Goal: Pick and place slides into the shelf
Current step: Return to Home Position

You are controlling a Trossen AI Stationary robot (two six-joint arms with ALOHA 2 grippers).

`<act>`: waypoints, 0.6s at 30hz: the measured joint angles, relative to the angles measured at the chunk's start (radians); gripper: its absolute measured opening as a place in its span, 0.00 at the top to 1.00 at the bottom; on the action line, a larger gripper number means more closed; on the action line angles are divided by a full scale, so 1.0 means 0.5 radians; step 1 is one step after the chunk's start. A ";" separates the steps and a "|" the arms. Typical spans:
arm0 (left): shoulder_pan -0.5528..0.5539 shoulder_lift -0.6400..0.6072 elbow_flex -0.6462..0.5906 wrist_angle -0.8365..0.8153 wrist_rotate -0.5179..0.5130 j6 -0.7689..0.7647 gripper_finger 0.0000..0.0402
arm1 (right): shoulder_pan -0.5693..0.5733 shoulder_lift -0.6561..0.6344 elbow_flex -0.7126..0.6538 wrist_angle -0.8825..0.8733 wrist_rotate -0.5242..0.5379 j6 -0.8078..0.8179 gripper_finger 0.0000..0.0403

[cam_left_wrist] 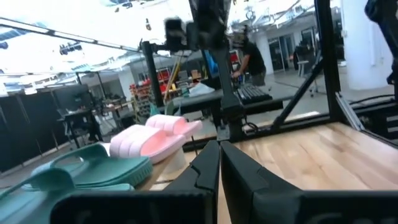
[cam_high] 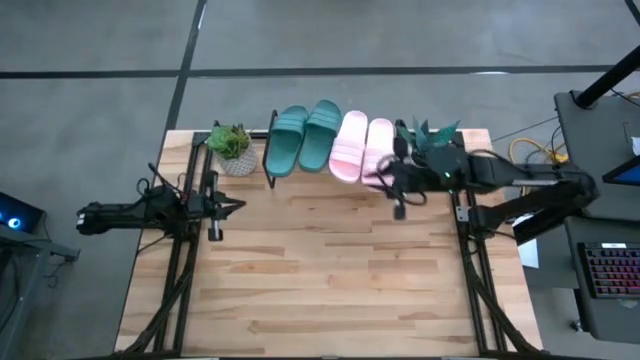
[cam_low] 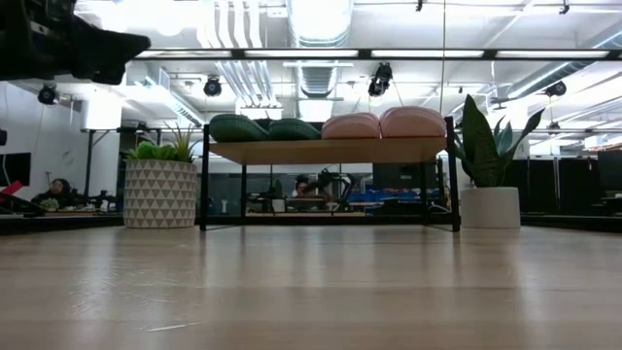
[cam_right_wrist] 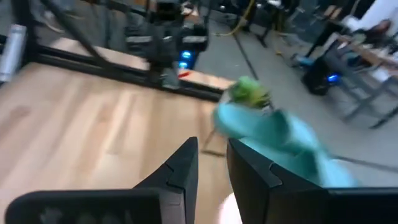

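Two dark green slides (cam_high: 290,140) (cam_high: 322,135) and two light pink slides (cam_high: 350,146) (cam_high: 378,148) lie side by side, soles down, on the shelf's plank top (cam_low: 326,151) at the table's far edge. My right gripper (cam_high: 380,180) hovers above the near end of the rightmost pink slide. In the right wrist view its fingers stand a little apart (cam_right_wrist: 213,149) with nothing between them. My left gripper (cam_high: 238,207) waits at the table's left side with its fingers shut (cam_left_wrist: 219,152) and empty.
A green plant in a patterned pot (cam_high: 232,150) stands left of the shelf. A tall-leaved plant in a white pot (cam_low: 489,199) stands to its right. Bare wooden tabletop (cam_high: 330,270) stretches from the shelf to the near edge.
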 joint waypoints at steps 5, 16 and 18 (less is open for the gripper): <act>0.000 -0.033 0.000 -0.001 -0.002 0.000 1.00 | 0.144 -0.310 -0.515 0.166 -0.152 0.255 0.82; 0.000 0.011 0.000 -0.011 -0.009 -0.047 1.00 | 0.206 -0.413 -1.490 1.392 -0.231 0.430 0.87; 0.000 0.013 0.000 -0.009 -0.010 -0.070 1.00 | 0.170 -0.308 -1.588 1.714 -0.235 0.385 0.88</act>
